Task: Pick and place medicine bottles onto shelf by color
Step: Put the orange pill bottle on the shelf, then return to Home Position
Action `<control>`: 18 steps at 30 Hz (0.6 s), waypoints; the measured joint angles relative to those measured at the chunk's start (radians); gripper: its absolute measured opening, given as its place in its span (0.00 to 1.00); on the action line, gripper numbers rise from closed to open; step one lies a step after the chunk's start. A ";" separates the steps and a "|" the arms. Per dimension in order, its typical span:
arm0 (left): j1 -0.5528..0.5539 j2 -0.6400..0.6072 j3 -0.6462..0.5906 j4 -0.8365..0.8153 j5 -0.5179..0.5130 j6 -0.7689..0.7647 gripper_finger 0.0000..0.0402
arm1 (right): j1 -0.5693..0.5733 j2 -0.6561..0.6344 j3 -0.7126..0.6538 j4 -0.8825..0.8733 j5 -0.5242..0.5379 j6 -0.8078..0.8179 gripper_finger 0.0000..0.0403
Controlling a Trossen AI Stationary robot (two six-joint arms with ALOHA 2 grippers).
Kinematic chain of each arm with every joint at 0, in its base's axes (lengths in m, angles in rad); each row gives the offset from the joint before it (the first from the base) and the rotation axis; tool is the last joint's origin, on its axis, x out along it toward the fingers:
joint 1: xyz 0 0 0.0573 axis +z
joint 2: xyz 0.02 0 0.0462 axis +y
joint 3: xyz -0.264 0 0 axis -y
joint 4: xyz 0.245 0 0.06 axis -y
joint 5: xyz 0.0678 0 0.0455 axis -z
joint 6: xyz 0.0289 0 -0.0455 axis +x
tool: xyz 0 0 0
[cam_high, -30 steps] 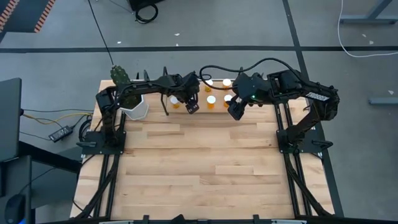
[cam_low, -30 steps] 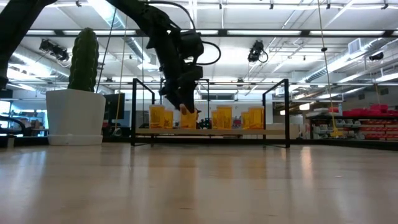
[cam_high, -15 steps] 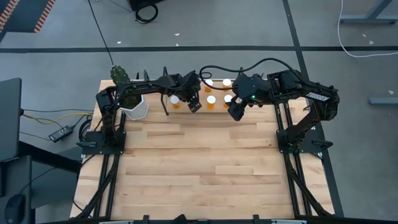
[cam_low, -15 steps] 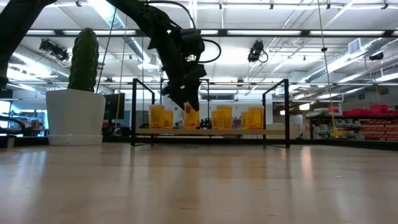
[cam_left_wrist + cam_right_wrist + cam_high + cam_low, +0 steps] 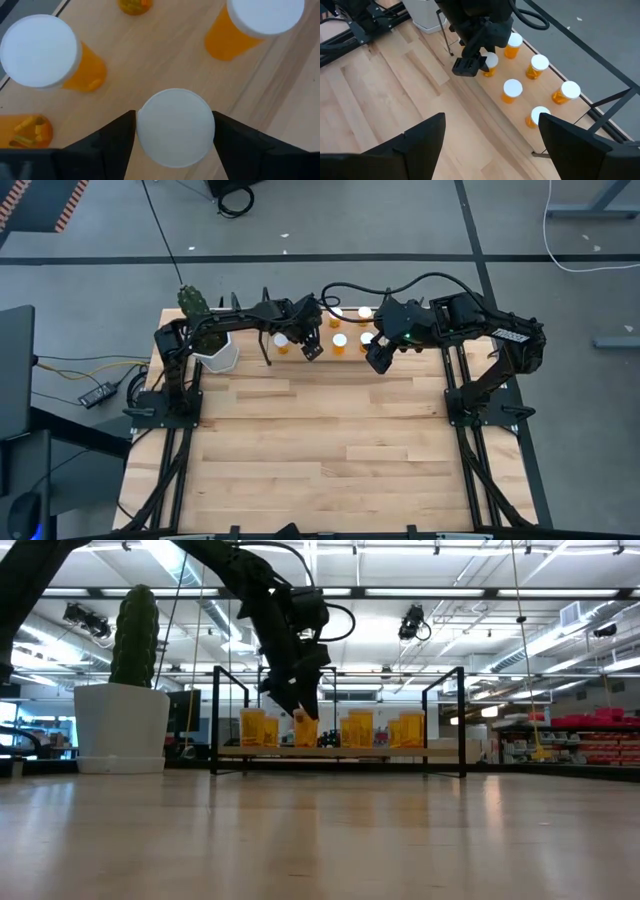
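High cam straight down on surface (image 5: 320,440); low cam level; wrist cams close; all share shelf (image 5: 340,752).

medicine bottles (image 5: 512,90) on shelf (image 5: 485,95), plant pot (image 5: 217,352) left

Wood table (image 5: 330,440) w/ cactus pot (image 5: 215,352) & shelf (image 5: 520,107); capped bottles (image 5: 512,90) upright on shelf

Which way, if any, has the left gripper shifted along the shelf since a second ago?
Neither way. In the low view the left gripper has stayed in about the same place between the shelf's left wire upright and its right one.
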 joint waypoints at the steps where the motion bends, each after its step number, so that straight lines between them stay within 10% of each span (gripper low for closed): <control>1: 0.000 0.000 0.000 -0.001 0.000 0.000 0.66 | 0.000 0.000 0.000 0.000 -0.002 0.000 0.81; 18: -0.019 -0.092 0.000 -0.072 -0.004 -0.019 0.77 | 0.006 -0.008 0.000 0.011 -0.010 0.001 0.81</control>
